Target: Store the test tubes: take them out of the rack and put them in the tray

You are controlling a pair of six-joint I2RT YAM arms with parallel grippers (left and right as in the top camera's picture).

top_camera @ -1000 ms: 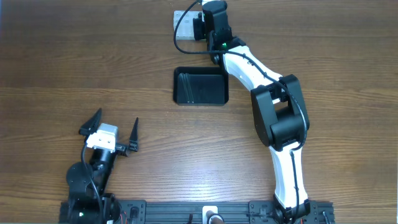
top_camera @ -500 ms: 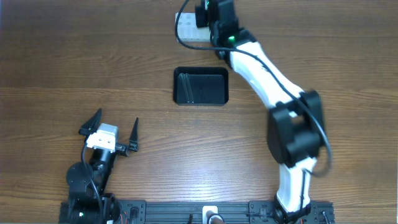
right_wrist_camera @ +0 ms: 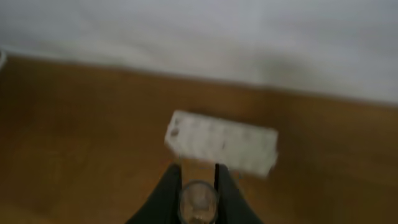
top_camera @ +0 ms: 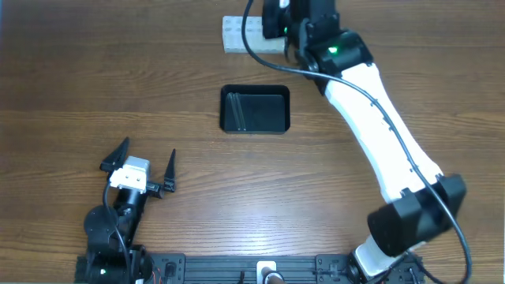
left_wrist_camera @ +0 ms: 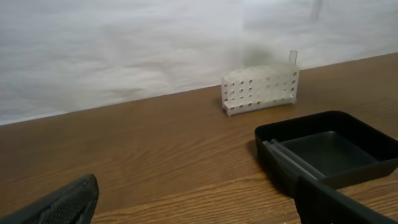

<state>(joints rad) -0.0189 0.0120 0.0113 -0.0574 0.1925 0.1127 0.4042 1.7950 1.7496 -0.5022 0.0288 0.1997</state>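
Note:
A white test tube rack [top_camera: 246,35] stands at the table's far edge, and one clear tube [left_wrist_camera: 293,57] sticks up from one end of it. The black tray [top_camera: 255,89] lies nearer the middle, with clear tubes [top_camera: 237,110] lying along its left side. My right gripper [top_camera: 276,20] hangs above the rack. In the right wrist view it [right_wrist_camera: 198,186] is shut on a glass test tube [right_wrist_camera: 198,202], with the rack [right_wrist_camera: 221,142] below and beyond. My left gripper [top_camera: 148,147] rests open at the lower left, far from both tray and rack [left_wrist_camera: 260,90].
Bare wooden table surrounds the tray [left_wrist_camera: 292,127] on all sides. A pale wall rises right behind the rack. The right arm's white links cross the table's right half from bottom right toward the rack.
The right arm has stretched out and its gripper has risen off the rack, shifting right, so more of the rack now shows. The left arm has not moved.

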